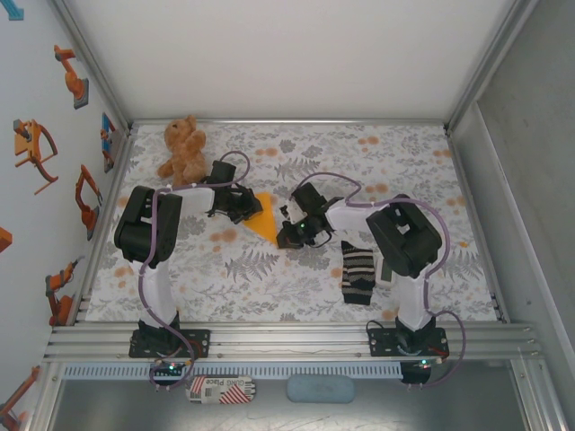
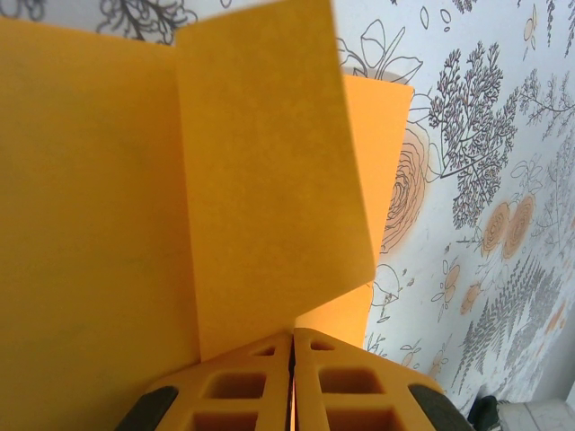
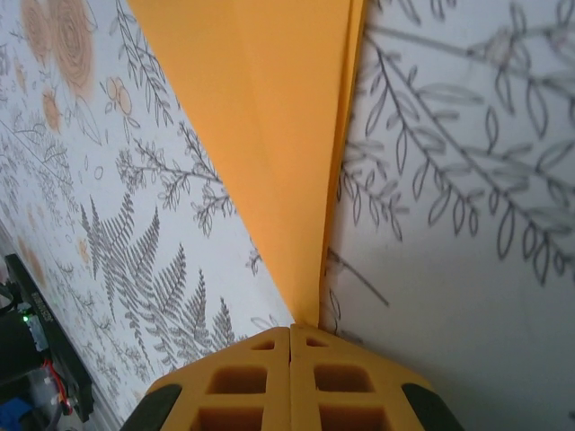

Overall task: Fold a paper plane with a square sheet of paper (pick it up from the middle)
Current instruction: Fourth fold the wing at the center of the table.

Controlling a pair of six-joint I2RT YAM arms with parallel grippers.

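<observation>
The orange-yellow sheet of paper (image 1: 263,220), folded into a triangular shape, lies between my two grippers at mid-table. My left gripper (image 1: 243,208) is at its upper left edge. In the left wrist view the jaws (image 2: 292,338) are shut on the sheet of paper (image 2: 90,224), and a folded flap (image 2: 269,180) stands up from them. My right gripper (image 1: 286,235) is at the paper's lower point. Seen from the right wrist, its jaws (image 3: 289,330) are shut on the narrow tip of the sheet of paper (image 3: 260,117), whose folded edge runs along the right side.
A brown teddy bear (image 1: 183,149) sits at the back left of the floral tablecloth (image 1: 386,153). A striped black-and-white sock (image 1: 358,272) lies near the right arm's base. Frame rails (image 1: 287,337) run along the near edge.
</observation>
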